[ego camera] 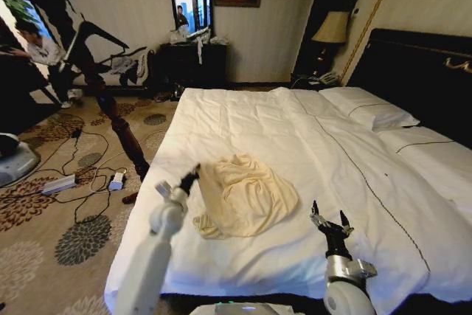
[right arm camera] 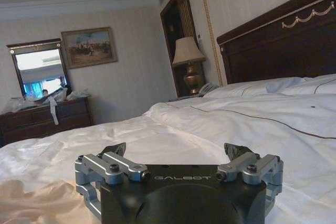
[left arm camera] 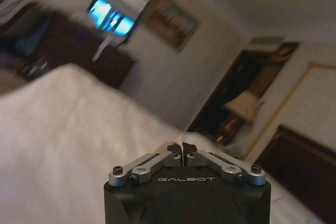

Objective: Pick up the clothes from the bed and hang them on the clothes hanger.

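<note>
Head view: clothes (ego camera: 243, 195) lie crumpled on the near left part of the bed (ego camera: 354, 175), the left gripper (ego camera: 189, 180) at their left edge with fingers pinched together, the right gripper (ego camera: 330, 220) spread wide over bare duvet to their right. Left wrist view: fingers (left arm camera: 175, 157) meet on a sliver of cream cloth, so the pick-up looks under way. Right wrist view: right gripper (right arm camera: 178, 153) gapes empty, clothes (right arm camera: 37, 203) near. Next calls for lifting clear
</note>
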Available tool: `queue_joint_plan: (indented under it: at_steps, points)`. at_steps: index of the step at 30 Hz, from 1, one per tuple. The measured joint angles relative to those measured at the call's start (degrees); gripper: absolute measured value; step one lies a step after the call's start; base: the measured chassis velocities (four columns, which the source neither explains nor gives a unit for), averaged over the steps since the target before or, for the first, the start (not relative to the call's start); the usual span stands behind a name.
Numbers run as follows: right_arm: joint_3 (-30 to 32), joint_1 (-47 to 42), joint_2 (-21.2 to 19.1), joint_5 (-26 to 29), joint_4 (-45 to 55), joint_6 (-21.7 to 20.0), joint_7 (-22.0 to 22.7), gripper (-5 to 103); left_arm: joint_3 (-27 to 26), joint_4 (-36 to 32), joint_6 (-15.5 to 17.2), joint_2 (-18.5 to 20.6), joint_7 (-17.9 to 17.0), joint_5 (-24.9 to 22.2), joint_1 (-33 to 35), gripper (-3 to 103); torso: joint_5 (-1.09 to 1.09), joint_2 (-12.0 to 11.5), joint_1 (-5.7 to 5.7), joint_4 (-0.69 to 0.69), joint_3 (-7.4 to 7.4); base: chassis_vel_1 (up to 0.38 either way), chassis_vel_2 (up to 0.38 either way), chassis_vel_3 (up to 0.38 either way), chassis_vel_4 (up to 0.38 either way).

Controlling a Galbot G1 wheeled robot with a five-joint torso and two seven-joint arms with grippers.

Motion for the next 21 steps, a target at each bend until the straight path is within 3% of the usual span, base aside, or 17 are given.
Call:
queue_joint_plan:
  at_steps: [1,2,6,10,14,21]
  points:
    - [-0.2,0.0,0.1,-0.1,0.0,0.0,0.0,100,-0.5,-2.7,0.8,2.8,-1.5,-3.3,-1.6,0,0.00,0.0,0.00,0.00,0.00,0.000,0.000,0.000,0.000]
    - [-0.2,0.0,0.1,-0.1,0.0,0.0,0.0,100,-0.5,-2.7,0.8,2.8,-1.5,-3.3,-1.6,0,0.00,0.0,0.00,0.00,0.00,0.000,0.000,0.000,0.000]
    - [-0.7,0.1,0.4,-0.4,0.0,0.0,0.0,100,-2.6,-9.6,1.9,9.4,-3.5,-11.5,-5.4,0,0.00,0.0,0.00,-0.01,0.00,0.000,0.000,0.000,0.000]
    - [-0.9,0.2,0.5,-0.5,-0.1,0.0,0.0,100,-5.0,-13.5,2.1,13.4,-4.1,-16.7,-7.3,0,0.00,0.0,-0.01,0.01,0.00,0.000,0.000,0.000,0.000]
    - [-1.0,0.2,0.7,-0.6,-0.4,0.0,0.0,100,-6.3,-14.6,2.1,15.6,-4.4,-18.7,-8.4,0,0.00,0.0,-0.01,0.00,0.00,0.000,0.000,0.000,0.000]
    - [-1.5,0.0,1.0,-1.1,-0.4,0.0,0.1,100,-6.8,-14.9,1.9,15.5,-4.6,-18.4,-8.0,0,0.00,0.0,-0.01,0.00,0.00,0.000,0.000,0.000,0.000]
